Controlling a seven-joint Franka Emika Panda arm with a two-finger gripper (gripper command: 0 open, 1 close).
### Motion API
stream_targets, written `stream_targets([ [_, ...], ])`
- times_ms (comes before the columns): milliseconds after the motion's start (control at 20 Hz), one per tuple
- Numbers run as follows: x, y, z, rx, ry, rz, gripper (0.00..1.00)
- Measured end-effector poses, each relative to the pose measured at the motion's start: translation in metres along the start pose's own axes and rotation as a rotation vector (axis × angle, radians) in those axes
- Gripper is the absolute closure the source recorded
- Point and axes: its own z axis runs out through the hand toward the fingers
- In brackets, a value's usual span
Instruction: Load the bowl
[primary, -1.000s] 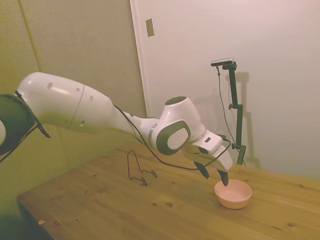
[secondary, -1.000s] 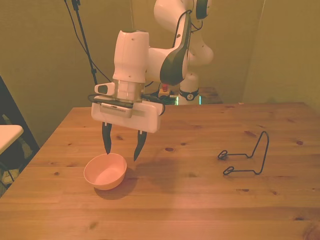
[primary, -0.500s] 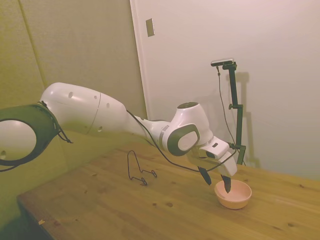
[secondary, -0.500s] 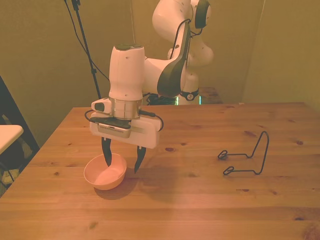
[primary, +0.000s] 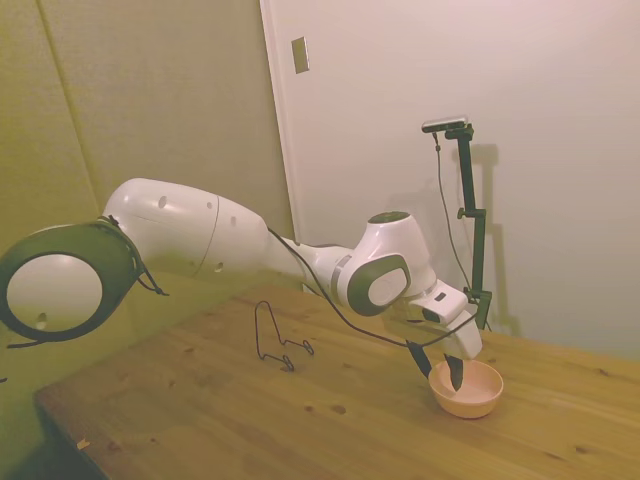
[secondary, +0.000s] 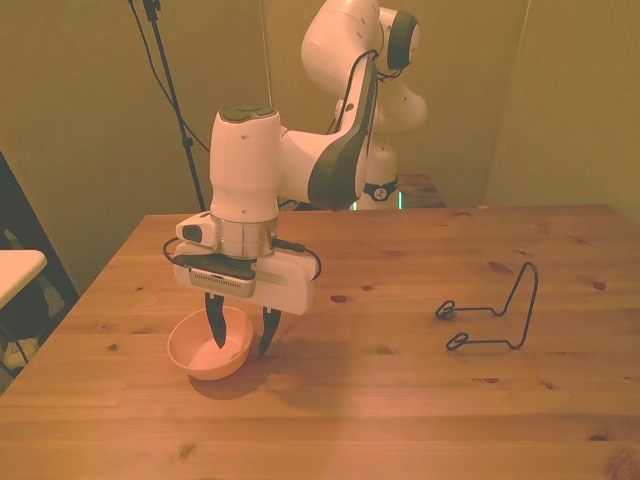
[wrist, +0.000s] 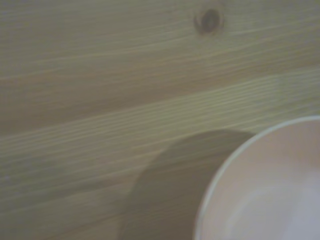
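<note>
While astride bowl (secondary: 200, 355) rim, fingers (secondary: 218, 330) apart.

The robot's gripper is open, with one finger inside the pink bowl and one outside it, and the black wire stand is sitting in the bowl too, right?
Not quite. The wire stand is not in the bowl; the front view shows it standing on the table, well off toward the front view's right. The rest is right: the gripper is open, with one finger inside the bowl's rim and one outside.

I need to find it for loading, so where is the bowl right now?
The bowl sits on the table at the front view's left, with the open gripper straddling its rim, far from the wire stand.
</note>
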Motion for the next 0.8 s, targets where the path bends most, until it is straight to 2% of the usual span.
stream_targets([
  [800,0.011,0.012,0.002,0.02,-0.031,0.018,1.0],
])
